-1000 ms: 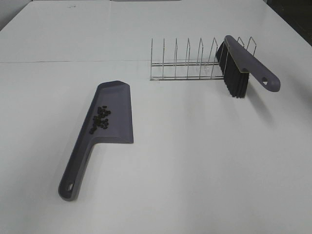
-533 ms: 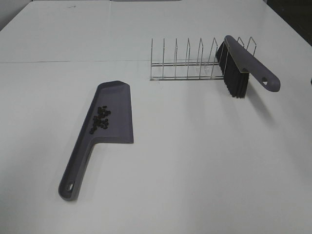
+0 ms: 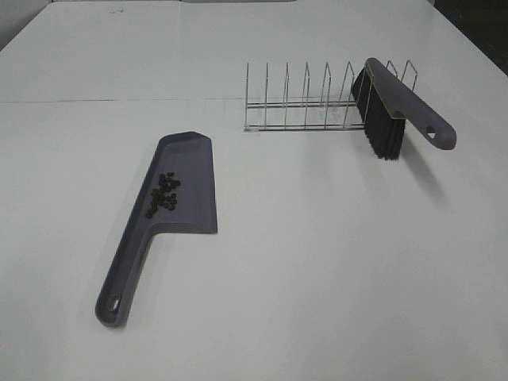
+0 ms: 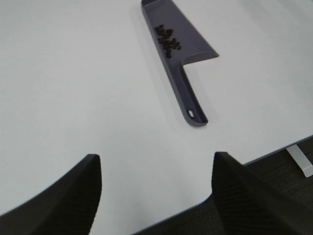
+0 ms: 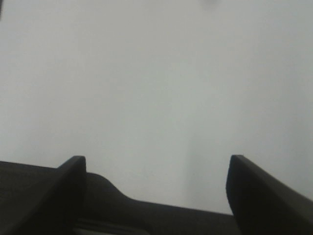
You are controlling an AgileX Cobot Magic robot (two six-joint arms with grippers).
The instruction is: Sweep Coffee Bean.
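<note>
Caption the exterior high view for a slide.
Coffee beans gathered in the dustpan on a white table; brush leaning on a wire rack.

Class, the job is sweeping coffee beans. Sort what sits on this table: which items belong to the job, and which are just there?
Belongs to the job:
small dark coffee beans
grey plastic dustpan
grey black-bristled hand brush

Just there:
silver wire rack

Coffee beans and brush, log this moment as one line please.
coffee beans: clustered in dustpan | brush: leaning in wire rack | left hand: open, empty | right hand: open, empty
</note>
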